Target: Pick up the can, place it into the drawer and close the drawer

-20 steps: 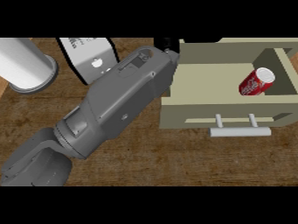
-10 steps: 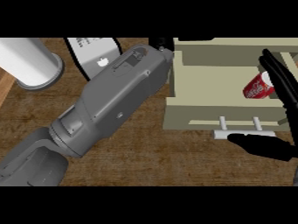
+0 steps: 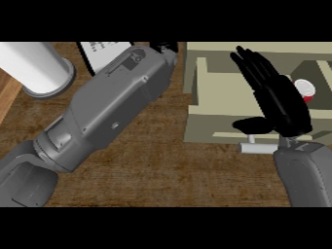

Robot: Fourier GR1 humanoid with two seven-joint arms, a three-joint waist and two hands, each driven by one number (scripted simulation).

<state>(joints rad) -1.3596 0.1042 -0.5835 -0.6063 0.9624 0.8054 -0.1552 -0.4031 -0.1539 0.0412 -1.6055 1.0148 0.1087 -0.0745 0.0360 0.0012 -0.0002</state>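
The beige drawer (image 3: 219, 121) stands pulled out at the right of the head view. Inside it, near the right wall, lies the red can with a white top (image 3: 306, 90), half hidden. My right hand (image 3: 287, 114) hovers over the drawer with straight fingers pointing away from me and the thumb out to the left, just left of the can. It holds nothing. The drawer's pale handle (image 3: 257, 148) shows below the thumb. My grey left forearm (image 3: 111, 107) crosses the middle diagonally. Only a black bit of the left hand (image 3: 165, 47) shows at the top.
A white cylinder (image 3: 35, 68) stands on the wooden counter (image 3: 161, 170) at the upper left. A white printed box (image 3: 103, 48) sits behind the left forearm, near the top edge.
My right hand has come in from the lower right and moved left and up over the drawer, now covering part of the can. The left arm has shifted to the left.
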